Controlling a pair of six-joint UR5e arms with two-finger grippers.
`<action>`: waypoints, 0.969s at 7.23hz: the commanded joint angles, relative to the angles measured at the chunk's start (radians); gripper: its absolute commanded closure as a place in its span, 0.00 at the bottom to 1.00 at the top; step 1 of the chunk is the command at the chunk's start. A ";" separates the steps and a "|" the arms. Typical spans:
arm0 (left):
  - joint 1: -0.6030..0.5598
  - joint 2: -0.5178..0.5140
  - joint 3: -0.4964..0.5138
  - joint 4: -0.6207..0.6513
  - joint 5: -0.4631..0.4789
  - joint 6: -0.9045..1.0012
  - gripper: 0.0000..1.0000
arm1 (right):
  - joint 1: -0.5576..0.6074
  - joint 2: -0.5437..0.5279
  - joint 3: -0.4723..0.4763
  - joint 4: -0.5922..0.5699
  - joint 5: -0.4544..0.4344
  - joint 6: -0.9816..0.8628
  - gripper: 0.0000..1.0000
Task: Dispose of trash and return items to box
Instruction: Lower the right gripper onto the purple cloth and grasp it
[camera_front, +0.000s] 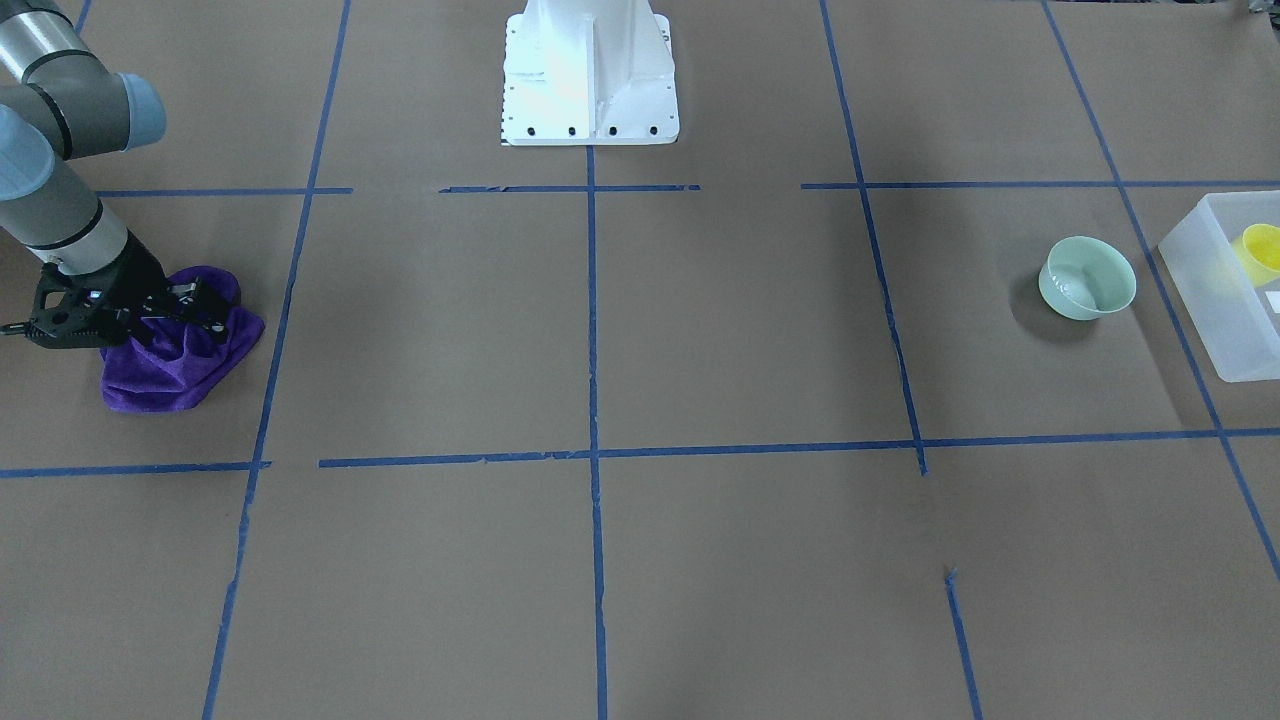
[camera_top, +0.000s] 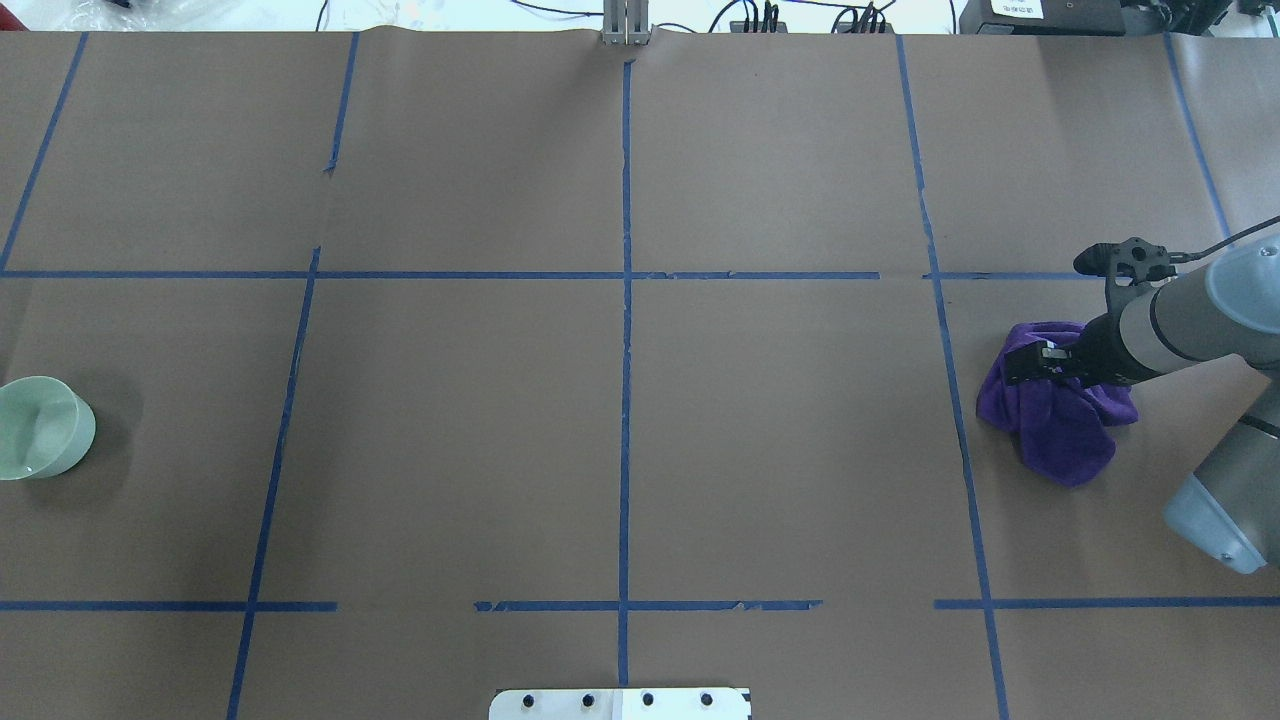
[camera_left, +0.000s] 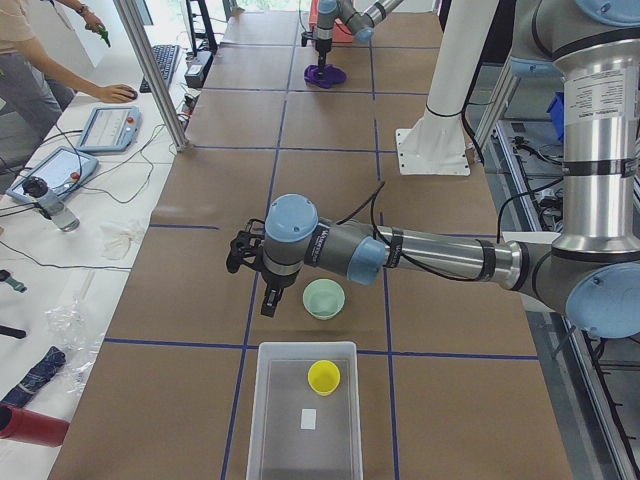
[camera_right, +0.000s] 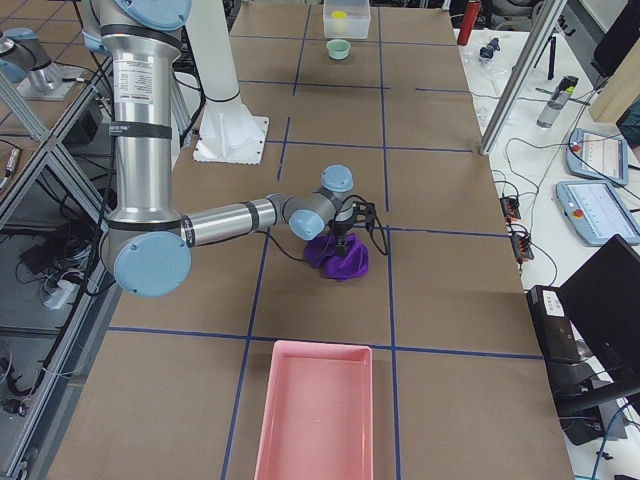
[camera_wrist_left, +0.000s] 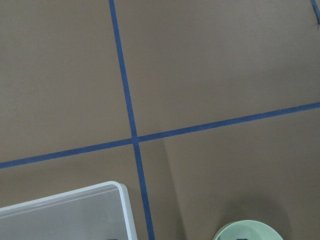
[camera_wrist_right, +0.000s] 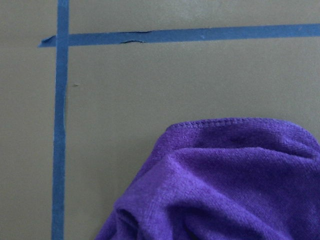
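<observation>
The right arm (camera_front: 60, 215) reaches well out to the robot's right of the white base (camera_front: 590, 80). Its upper link stands upright, its elbow is low, and its forearm runs nearly level away from the base. The wrist turns the right gripper (camera_front: 190, 305) downward. The fingertips are sunk in the folds of a purple cloth (camera_front: 170, 375), so the jaw spacing cannot be read.

The left arm (camera_left: 440, 258) mirrors this pose on the opposite side of the base, with the forearm level and extended. The left gripper (camera_left: 270, 298) points down, clear of the surface. Its jaws are open.
</observation>
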 joint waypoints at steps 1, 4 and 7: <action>0.003 0.000 -0.002 -0.003 -0.004 -0.022 0.16 | -0.002 0.003 -0.003 0.000 -0.003 0.004 0.99; 0.019 -0.006 -0.003 -0.007 -0.007 -0.050 0.14 | 0.001 0.000 0.009 0.000 -0.002 0.003 1.00; 0.099 -0.013 -0.007 -0.057 -0.006 -0.150 0.12 | 0.030 -0.055 0.141 -0.006 0.014 0.001 1.00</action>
